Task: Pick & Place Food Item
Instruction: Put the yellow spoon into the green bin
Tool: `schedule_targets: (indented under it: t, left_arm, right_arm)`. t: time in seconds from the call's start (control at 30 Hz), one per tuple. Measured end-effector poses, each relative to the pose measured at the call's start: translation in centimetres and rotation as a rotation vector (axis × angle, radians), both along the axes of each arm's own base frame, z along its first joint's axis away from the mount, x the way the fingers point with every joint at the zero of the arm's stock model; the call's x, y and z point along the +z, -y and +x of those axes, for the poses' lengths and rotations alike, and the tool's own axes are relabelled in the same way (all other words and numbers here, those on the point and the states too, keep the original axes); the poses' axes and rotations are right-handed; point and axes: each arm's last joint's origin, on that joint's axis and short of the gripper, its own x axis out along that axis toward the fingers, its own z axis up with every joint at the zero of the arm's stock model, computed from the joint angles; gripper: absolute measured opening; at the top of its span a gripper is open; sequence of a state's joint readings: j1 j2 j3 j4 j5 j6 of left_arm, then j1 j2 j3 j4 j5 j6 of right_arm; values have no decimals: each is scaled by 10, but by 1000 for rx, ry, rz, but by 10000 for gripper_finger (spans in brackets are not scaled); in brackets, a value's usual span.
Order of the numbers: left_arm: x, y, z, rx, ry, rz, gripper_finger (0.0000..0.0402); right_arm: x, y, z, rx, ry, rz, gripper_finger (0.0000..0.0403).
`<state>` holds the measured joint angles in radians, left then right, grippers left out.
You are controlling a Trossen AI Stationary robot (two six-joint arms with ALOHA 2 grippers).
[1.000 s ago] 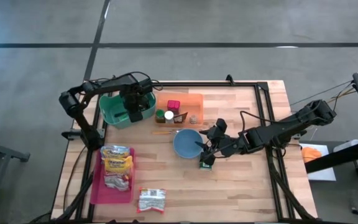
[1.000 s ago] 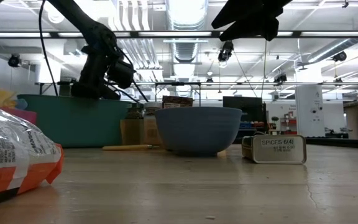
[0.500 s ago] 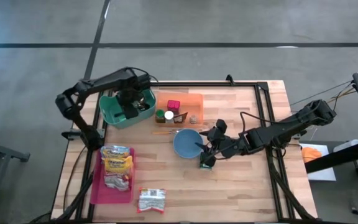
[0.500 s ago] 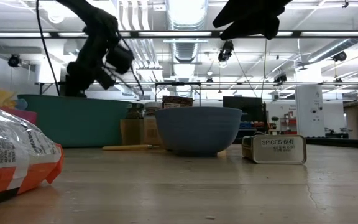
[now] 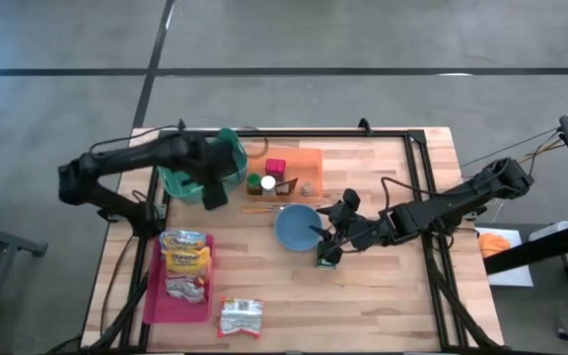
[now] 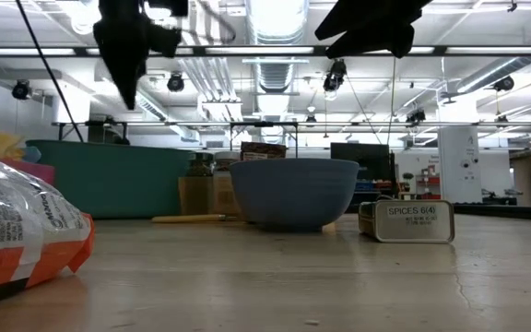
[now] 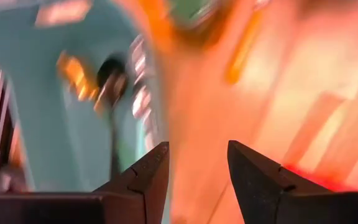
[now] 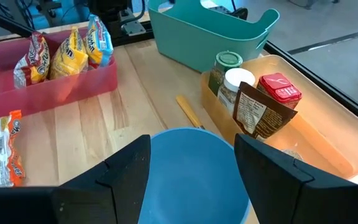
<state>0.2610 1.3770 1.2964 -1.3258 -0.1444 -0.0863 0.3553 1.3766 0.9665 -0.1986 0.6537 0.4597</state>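
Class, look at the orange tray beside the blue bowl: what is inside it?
The orange tray holds a green-lidded jar, a white-lidded jar, a red-topped container and a brown packet. Whatever sits behind the packet is hidden.

My left pincer (image 5: pixel 214 193) has come up out of the teal bin (image 5: pixel 180 177), where it sat low a second ago, and now hangs above the bin's near rim, toward the worktop's (image 5: pixel 383 286) middle. In the low view it has climbed from just over the bin's edge to the top of the picture. The arm has swung outward, its elbow now well past the worktop's left edge. The fingers (image 7: pixel 148 177) stand apart with nothing between them, though the wrist view is badly smeared.
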Motion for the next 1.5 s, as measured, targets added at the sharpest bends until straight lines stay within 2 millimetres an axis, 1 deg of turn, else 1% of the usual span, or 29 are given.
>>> schedule_targets:
  t: [0.13,0.27,0.43,0.5,0.63,0.8,0.9,0.97,1.17,1.37,1.5]
  left_arm:
    - [-5,31,27,-133,88,53,166]
    - [-24,47,52,-257,65,122,166]
    - [-58,53,83,-359,23,129,166]
    - [-72,53,91,-383,4,130,166]
    - [-89,52,103,-421,-17,133,166]
    - [-109,51,110,-474,-47,137,166]
    - [-118,51,110,-485,-15,147,166]
    - [-120,51,111,-487,29,157,166]
    - [-131,51,108,-491,56,134,165]
    - [-149,51,102,-483,80,150,165]
    - [-156,50,99,-479,74,194,165]
  right_arm:
    - [1,0,0,0,1,1,231]
    - [4,0,1,0,12,4,231]
    - [4,-1,1,10,2,-9,231]
    - [4,-2,0,17,-2,-12,231]
    - [7,-7,-6,41,-22,-19,231]
    - [10,-16,-12,92,-31,-44,231]
    - [11,-20,-14,116,-32,-60,231]
    - [11,-22,-15,124,-28,-61,231]
    - [14,-22,-17,122,-14,-55,231]
    - [16,-21,-17,98,-4,-67,231]
    - [17,-20,-18,75,4,-75,231]
